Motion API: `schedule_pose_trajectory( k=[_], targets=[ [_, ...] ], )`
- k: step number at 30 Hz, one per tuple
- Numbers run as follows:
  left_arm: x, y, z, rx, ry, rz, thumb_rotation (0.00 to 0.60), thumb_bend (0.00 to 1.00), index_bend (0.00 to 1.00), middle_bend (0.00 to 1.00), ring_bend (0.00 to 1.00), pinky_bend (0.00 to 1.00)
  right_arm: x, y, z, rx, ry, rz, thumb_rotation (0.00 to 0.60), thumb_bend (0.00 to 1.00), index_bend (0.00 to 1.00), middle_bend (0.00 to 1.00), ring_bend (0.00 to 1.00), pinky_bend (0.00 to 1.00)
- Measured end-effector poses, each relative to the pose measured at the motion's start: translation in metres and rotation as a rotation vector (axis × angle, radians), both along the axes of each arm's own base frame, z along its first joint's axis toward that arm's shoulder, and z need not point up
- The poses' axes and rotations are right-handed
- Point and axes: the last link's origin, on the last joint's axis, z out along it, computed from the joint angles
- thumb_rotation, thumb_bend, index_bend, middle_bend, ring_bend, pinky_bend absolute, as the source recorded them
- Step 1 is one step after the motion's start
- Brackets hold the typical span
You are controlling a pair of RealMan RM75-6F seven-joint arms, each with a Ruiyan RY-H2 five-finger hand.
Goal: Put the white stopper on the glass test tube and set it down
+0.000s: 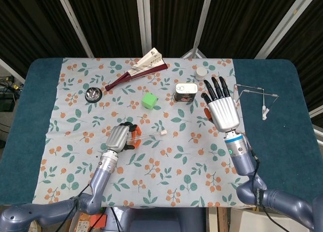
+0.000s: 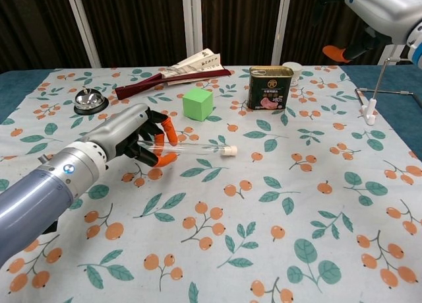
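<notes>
**Left hand holds the tube with its stopper on**

The left hand (image 2: 128,134) is curled around one end of the glass test tube (image 2: 194,146). Its orange fingertips (image 2: 169,129) pinch the glass. The tube sticks out sideways from the hand, toward the right hand's side, and lies flat and low over the flowery tablecloth (image 2: 277,204). I cannot tell if the tube touches the cloth. The white stopper (image 2: 229,150) sits on the far end of the tube, away from the hand.

The right hand (image 1: 220,106) is held up high with its fingers spread wide and straight. It holds nothing.

A green cube (image 2: 198,103) sits just past the left hand's fingers. A meat tin (image 2: 270,88) stands to the inner side of the right hand's fingers. A small silver bell (image 2: 91,102) sits farther back on the left hand's outer side.
</notes>
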Motion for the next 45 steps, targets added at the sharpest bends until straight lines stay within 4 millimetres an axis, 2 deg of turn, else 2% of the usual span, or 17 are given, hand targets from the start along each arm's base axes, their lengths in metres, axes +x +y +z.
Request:
schedule_pose_trajectory(
  k=[4,12,18,30,37,42,45],
  targets=[
    [-0.002,-0.002,0.001,-0.013,0.008,-0.004,0.600,0.44,0.54,0.58,0.26,0.23,0.001,0.001,0.000,0.001,-0.003,0.001,0.600,0.38,0.41,0.15,0.01,0.02],
    [-0.006,-0.004,0.005,-0.023,0.024,0.001,0.600,0.41,0.52,0.52,0.24,0.20,0.004,0.003,0.002,0.000,-0.011,0.007,0.600,0.38,0.41,0.15,0.01,0.02],
    [-0.009,-0.004,0.009,-0.022,0.041,0.006,0.600,0.36,0.46,0.41,0.19,0.16,0.005,0.004,0.003,-0.001,-0.018,0.005,0.600,0.38,0.41,0.15,0.01,0.02],
    [-0.016,-0.007,0.015,-0.019,0.063,0.018,0.600,0.36,0.44,0.35,0.18,0.14,0.007,0.008,0.006,-0.002,-0.025,0.003,0.600,0.38,0.41,0.15,0.01,0.02],
    [-0.009,-0.001,0.034,0.034,0.026,0.007,0.600,0.34,0.40,0.33,0.17,0.11,0.006,0.011,0.012,-0.003,-0.026,-0.004,0.600,0.38,0.40,0.15,0.01,0.02],
    [-0.003,0.004,0.059,0.091,0.004,-0.021,0.600,0.29,0.31,0.28,0.15,0.08,-0.003,0.017,0.017,0.003,-0.036,-0.044,0.600,0.38,0.26,0.11,0.00,0.02],
    [-0.003,0.007,0.079,0.127,0.005,-0.037,0.600,0.25,0.25,0.23,0.11,0.04,-0.012,0.023,0.022,0.012,-0.059,-0.094,0.600,0.38,0.14,0.07,0.00,0.02]
  ],
)
